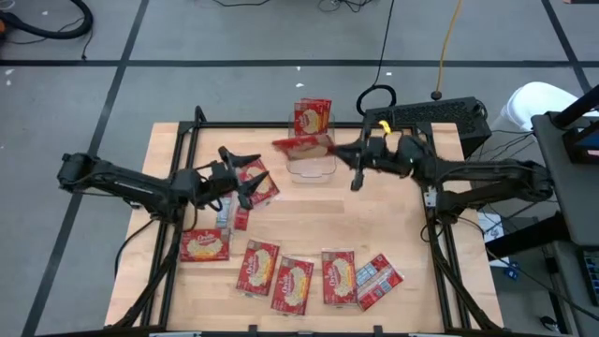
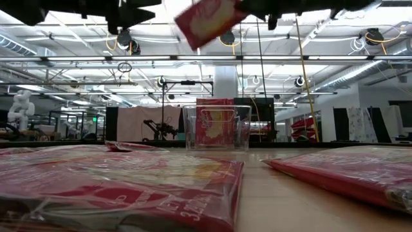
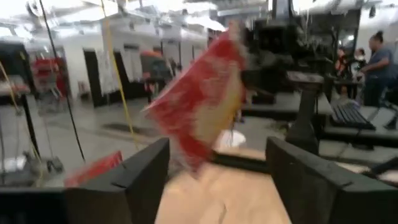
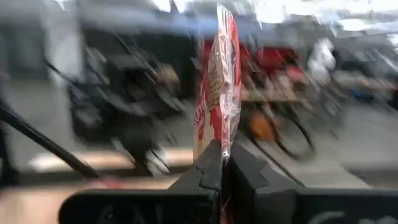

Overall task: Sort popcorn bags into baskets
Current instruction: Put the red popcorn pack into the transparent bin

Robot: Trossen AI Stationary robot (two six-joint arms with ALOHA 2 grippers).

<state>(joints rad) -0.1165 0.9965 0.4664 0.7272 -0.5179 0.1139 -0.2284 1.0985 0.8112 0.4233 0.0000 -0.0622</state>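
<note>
My right gripper [image 4: 222,163] is clamped on the edge of one popcorn bag [image 4: 217,87], which stands edge-on above my closed fingers in the right wrist view; everything behind it there is smeared and I cannot make it out. From above, that same bag [image 1: 301,143] is a red strip lying over the middle of the clear basket [image 1: 312,168], with my right gripper [image 1: 358,161] just beside the basket. The low view cuts both arms off at the top edge and shows only the held bag [image 2: 209,19] tilted high above the basket [image 2: 217,127]; through the basket's clear walls a red packet [image 2: 215,122] shows, but whether it sits inside or stands behind I cannot tell there. The high view settles part of this: one bag [image 1: 313,116] stands inside the basket, against its far wall.

My left gripper [image 1: 239,178] has its fingers spread wide and holds nothing; it hangs over a packet [image 1: 255,184] left of the basket. Its wrist view shows the blurred held bag [image 3: 202,102] beyond my open fingers [image 3: 124,180], and a person [image 3: 376,62] far off in the room.

Along the near table [image 1: 309,225] edge lies a row of bags [image 1: 292,281], one showing a silvery-blue face [image 1: 374,276]. In the low view these are only large blurred red shapes.
</note>
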